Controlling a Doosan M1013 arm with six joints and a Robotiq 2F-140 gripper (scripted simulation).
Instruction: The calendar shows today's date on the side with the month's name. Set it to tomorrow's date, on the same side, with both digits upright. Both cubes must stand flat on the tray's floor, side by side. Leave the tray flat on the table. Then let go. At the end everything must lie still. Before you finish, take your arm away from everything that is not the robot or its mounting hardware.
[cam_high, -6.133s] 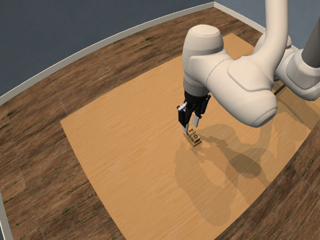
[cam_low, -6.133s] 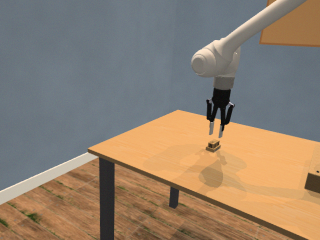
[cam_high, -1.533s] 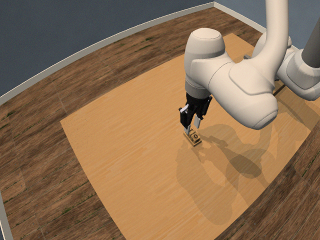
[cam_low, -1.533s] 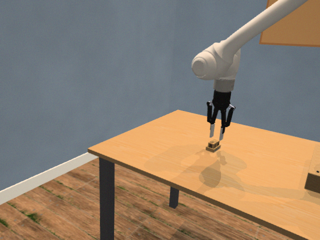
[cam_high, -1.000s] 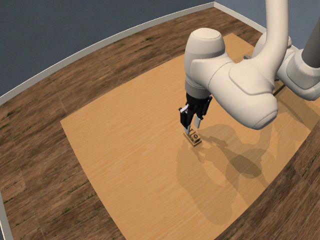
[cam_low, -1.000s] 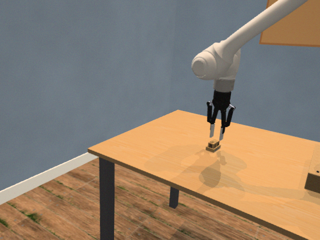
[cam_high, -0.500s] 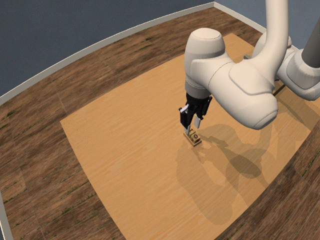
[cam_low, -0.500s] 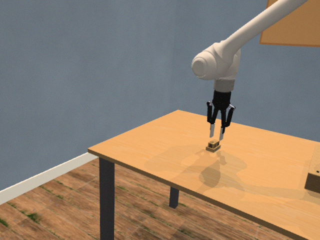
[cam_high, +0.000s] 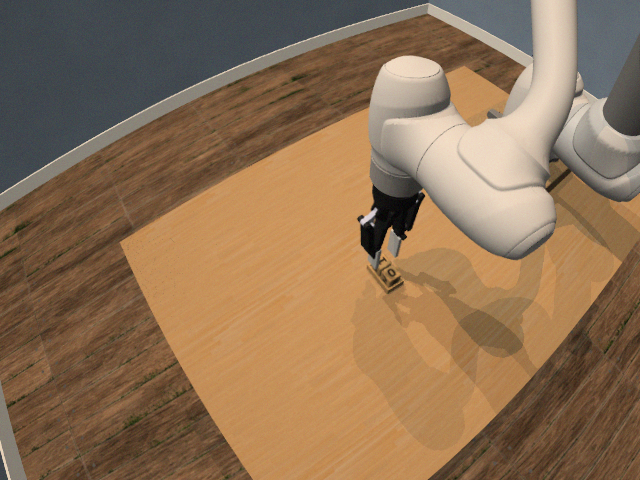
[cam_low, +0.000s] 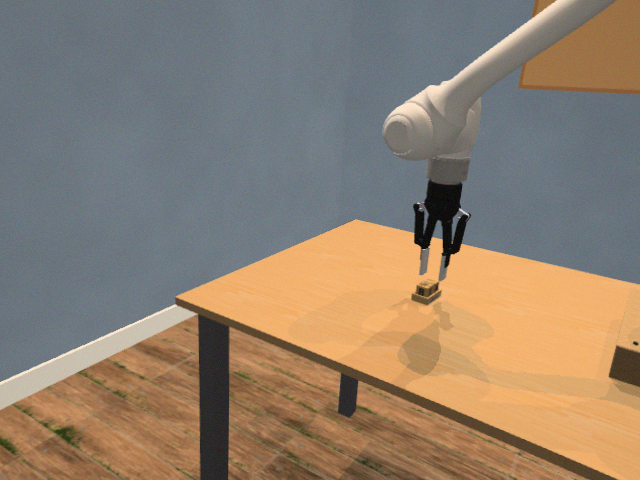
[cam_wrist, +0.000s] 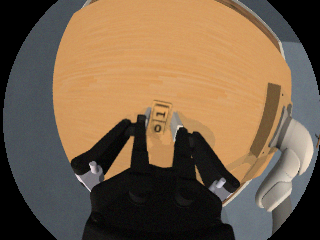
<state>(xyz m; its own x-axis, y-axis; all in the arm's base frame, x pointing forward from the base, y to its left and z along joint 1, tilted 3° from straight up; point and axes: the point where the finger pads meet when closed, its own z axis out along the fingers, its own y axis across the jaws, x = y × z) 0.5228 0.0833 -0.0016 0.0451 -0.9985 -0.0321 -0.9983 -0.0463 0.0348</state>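
Observation:
A small wooden calendar tray (cam_high: 385, 287) (cam_low: 423, 298) stands flat on the table (cam_high: 258, 268) (cam_low: 310, 289). Two digit cubes (cam_high: 387, 272) (cam_low: 428, 286) (cam_wrist: 159, 122) sit in it side by side. In the wrist view their top faces read 0 and 1. The side with the month's name is too small to read. My gripper (cam_high: 385, 256) (cam_low: 433, 272) (cam_wrist: 161, 116) points straight down and hangs just above the cubes. Its fingers stand partly apart, about a cube's width, with nothing between them. The fingertips are clear of the cubes in the exterior view.
A dark brown block (cam_low: 625, 364) (cam_wrist: 270, 116) lies near the arm's base at the table's right end. The table's near edge (cam_low: 289, 335) runs below the tray. The arm's large elbow (cam_high: 465, 170) hangs over the table right of the tray.

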